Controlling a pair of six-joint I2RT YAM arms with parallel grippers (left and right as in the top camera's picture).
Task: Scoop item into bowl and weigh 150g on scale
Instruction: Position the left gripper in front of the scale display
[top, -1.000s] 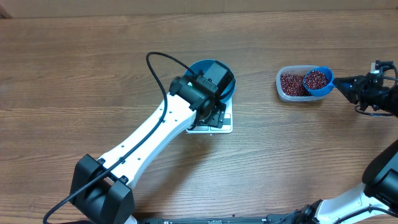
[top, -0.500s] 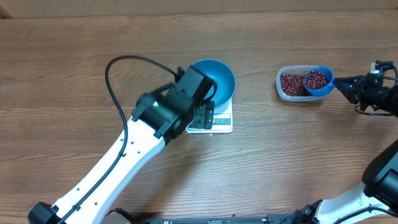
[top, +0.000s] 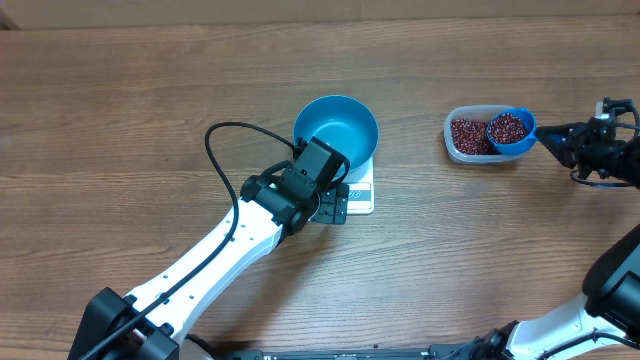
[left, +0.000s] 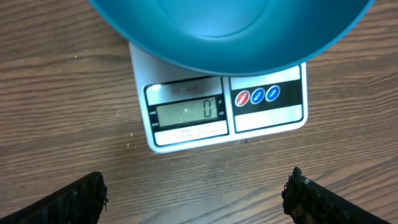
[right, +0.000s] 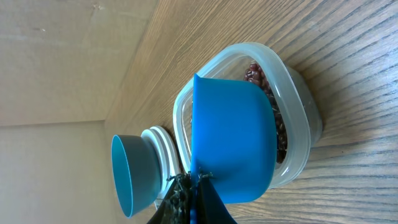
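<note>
Left gripper back; bowl seemingly empty

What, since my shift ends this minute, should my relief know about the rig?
Left hand: open, empty, hovering in front of the scale.
Right hand: shut on the handle of the scoop, which is full of beans and sits at the tub.
Bowl: on the scale, empty; display reads 0.
Done: bowl placed, one scoop loaded.
Left: tip beans into the bowl and repeat until the display shows 150 g.
</note>
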